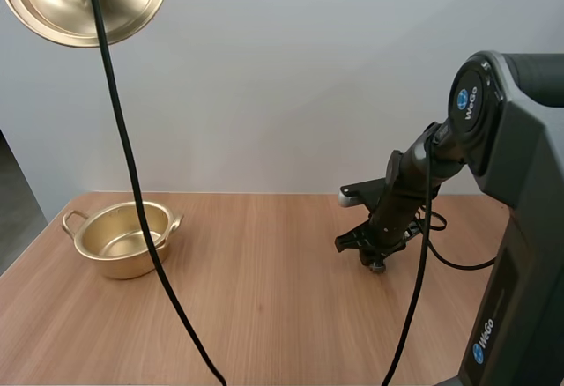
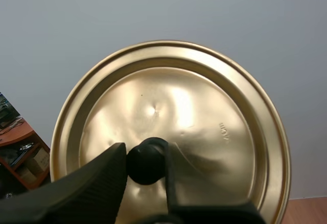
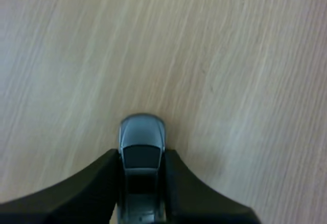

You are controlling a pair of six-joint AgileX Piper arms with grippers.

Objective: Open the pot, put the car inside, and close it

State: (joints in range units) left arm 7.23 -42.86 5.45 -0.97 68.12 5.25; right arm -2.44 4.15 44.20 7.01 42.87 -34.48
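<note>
The golden pot (image 1: 123,238) stands open on the left of the wooden table, and its inside looks bare. Its golden lid (image 1: 84,3) hangs high in the air above it. My left gripper (image 2: 146,161) is shut on the lid's black knob (image 2: 146,160), one finger on each side, with the lid's (image 2: 204,132) top face tilted toward the camera. Low over the table's right side, my right gripper (image 1: 376,260) points down. Its fingers (image 3: 108,170) pinch the sides of a small silver-grey toy car (image 3: 142,142), whose nose sticks out past the fingertips, close over the wood.
The wooden table (image 1: 264,298) lies bare between the pot and my right gripper. The pot has two small side handles (image 1: 70,220). A plain wall rises behind the table's far edge.
</note>
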